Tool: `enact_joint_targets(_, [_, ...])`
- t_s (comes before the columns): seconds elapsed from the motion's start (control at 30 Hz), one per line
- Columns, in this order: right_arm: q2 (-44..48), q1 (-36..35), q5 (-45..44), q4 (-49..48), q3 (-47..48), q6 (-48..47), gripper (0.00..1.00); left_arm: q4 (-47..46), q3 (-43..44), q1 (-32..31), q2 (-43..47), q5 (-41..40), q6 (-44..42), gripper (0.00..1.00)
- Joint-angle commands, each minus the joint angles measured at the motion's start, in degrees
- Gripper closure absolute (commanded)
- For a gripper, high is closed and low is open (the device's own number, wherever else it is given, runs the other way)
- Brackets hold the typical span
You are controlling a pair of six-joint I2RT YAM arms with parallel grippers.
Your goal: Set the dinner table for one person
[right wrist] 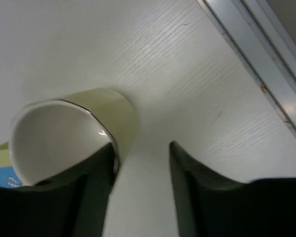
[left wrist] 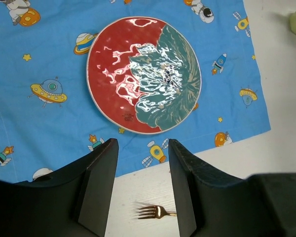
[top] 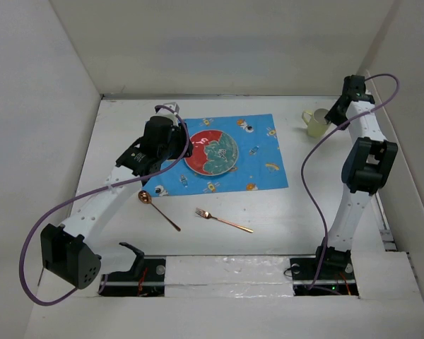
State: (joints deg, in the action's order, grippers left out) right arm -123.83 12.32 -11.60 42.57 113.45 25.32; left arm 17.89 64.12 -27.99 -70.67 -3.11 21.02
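Note:
On the white dinner table (top: pixel 297 212), a blue cartoon-print cloth (top: pixel 265 169) carries a red and teal plate (top: pixel 210 152). In front of the cloth lie a copper spoon (top: pixel 157 208) and a copper fork (top: pixel 224 219). A pale yellow mug (top: pixel 314 123) stands at the back right. My left gripper (left wrist: pixel 140 143) hangs open, high over the cloth's left part, with the plate (left wrist: pixel 144 74) ahead. My right gripper (right wrist: pixel 140 145) is open just right of the mug (right wrist: pixel 108 113). Its left finger overlaps the rim, and only bare table lies between the jaws.
White walls close in the table on the left, back and right. A metal rail (right wrist: pixel 256 54) runs along the right edge, close to the mug. The arm bases and their purple cables (top: pixel 307 176) sit at the near edge.

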Motion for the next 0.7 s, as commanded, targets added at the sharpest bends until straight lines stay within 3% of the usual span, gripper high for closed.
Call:
enact_joint_targets(0.0, [1.05, -0.80, -0.71, 0.50, 1.52, -0.62, 0.54, -3.04, -0.75, 0.21, 0.45, -0.14, -1.33, 0.58])
enact_joint_targets(0.07, [0.61, -1.41, 0.43, -0.38, 1.34, -0.36, 0.66, -3.04, -0.57, 0.21, 0.36, -0.14, -1.42, 0.58])
enact_joint_targets(0.1, [0.35, -1.42, 0.52, -0.29, 1.42, -0.19, 0.95, -3.12, -0.40, 0.21, 0.01, -0.14, -1.42, 0.58])
enact_joint_targets(0.13, [0.43, -1.42, 0.17, 0.23, 1.69, 0.34, 1.00, -3.04, -0.14, 0.21, -0.16, -0.14, -1.50, 0.58])
enact_joint_targets(0.37, [7.29, -5.71, 1.30, -5.74, 3.25, -2.99, 1.00, -2.42, 1.09, 0.21, -0.52, -0.40, -1.50, 0.58])
enact_joint_targets(0.47, [4.84, -8.44, 3.85, -1.53, 11.14, -4.49, 1.00, -2.42, 1.88, 0.21, -0.78, -0.14, -1.59, 0.58])
enact_joint_targets(0.5, [2.04, -12.19, 6.12, 1.44, 15.88, -5.27, 1.00, -2.42, 2.41, 0.21, -0.78, 0.12, -1.42, 0.58])
enact_joint_targets(0.67, [-1.93, -16.53, 7.46, 3.84, 20.22, -5.63, 1.00, -1.90, 2.50, 0.21, -0.34, 0.21, -1.42, 0.58])
